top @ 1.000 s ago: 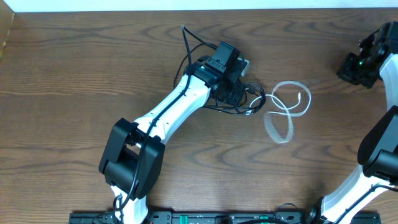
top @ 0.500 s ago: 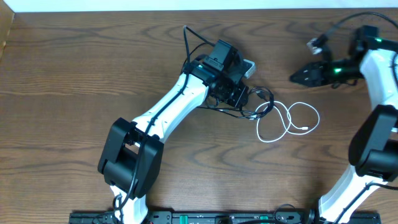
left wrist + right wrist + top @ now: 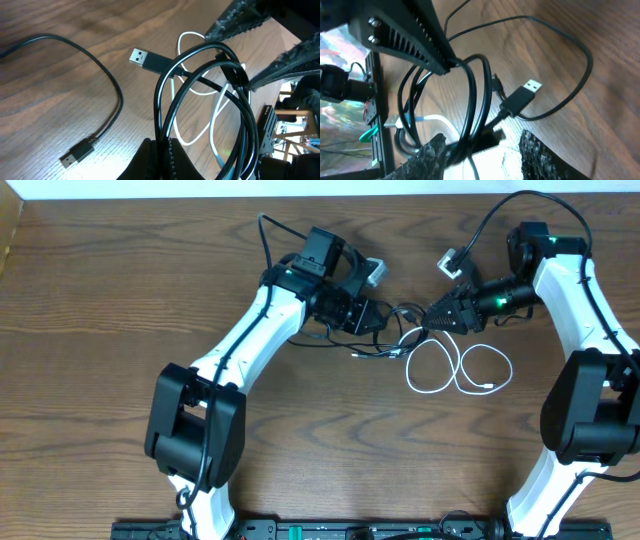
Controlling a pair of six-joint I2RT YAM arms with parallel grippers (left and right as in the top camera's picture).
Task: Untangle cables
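The left pincer (image 3: 368, 318) is clamping the black cable (image 3: 159, 62) over the middle of the desk (image 3: 90, 380), the right pincer (image 3: 432, 320), spread wide, straddling its coil, the white cable (image 3: 458, 368) threading through: separation seems barely beginning.

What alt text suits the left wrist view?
Black cable loops, USB plug pointing left, are held over a wooden table by the left gripper. The open right gripper straddles the loops; a white cable lies beneath.
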